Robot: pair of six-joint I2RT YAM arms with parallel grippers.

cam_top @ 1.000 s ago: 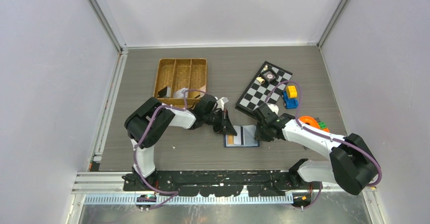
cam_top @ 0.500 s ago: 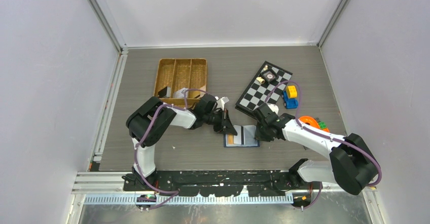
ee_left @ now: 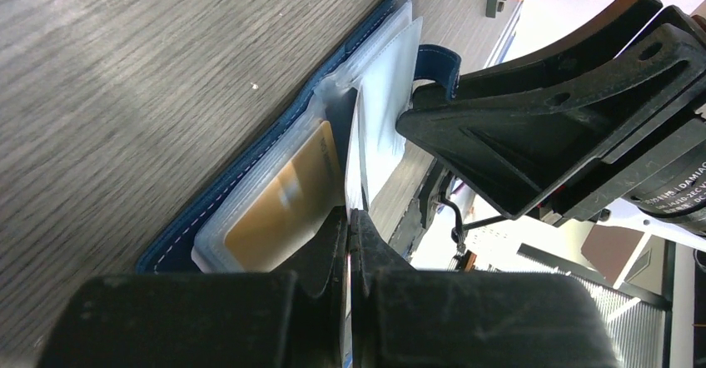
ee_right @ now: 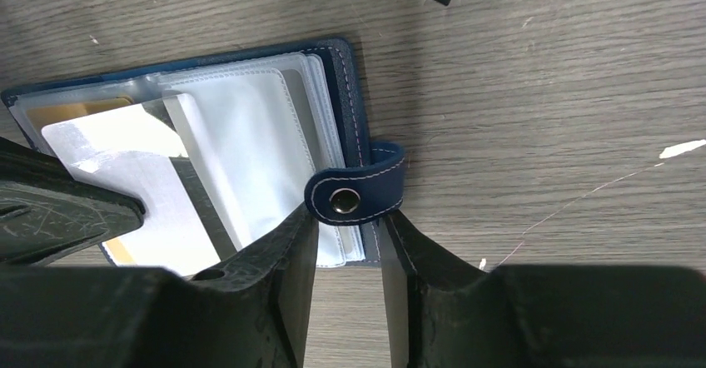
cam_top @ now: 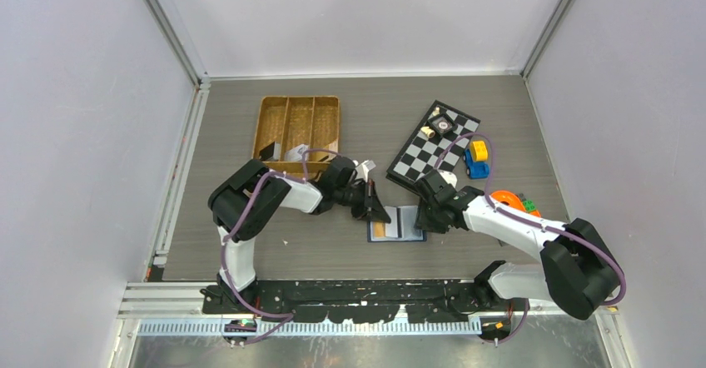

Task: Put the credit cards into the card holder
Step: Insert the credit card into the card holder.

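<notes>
Okay, nearest the bases, the holder [cam_top: 408, 224] is lying open on the table [cam_top: 316, 256], right between your two claws. Your left claw [ee_left: 353, 218] is pinching a white card [ee_right: 125, 185] tight and holding it on edge over the holder's left half. The card's far end is reaching the clear sleeves, but I can't tell if it's inside one. A gold card [ee_left: 283, 206] is sitting in a left sleeve, partly under the white one. Your right claw [ee_right: 350, 247] is standing at the holder's right edge, fingers a little apart, with the snap tab [ee_right: 358, 191] lying between them. I can't tell if it's clamping the tab. Farther back, a wicker tray [cam_top: 260, 126] is sitting behind the left arm and a checkerboard [cam_top: 420, 160] behind the right. A blue car [cam_top: 477, 168] is sitting just beside the board.
</notes>
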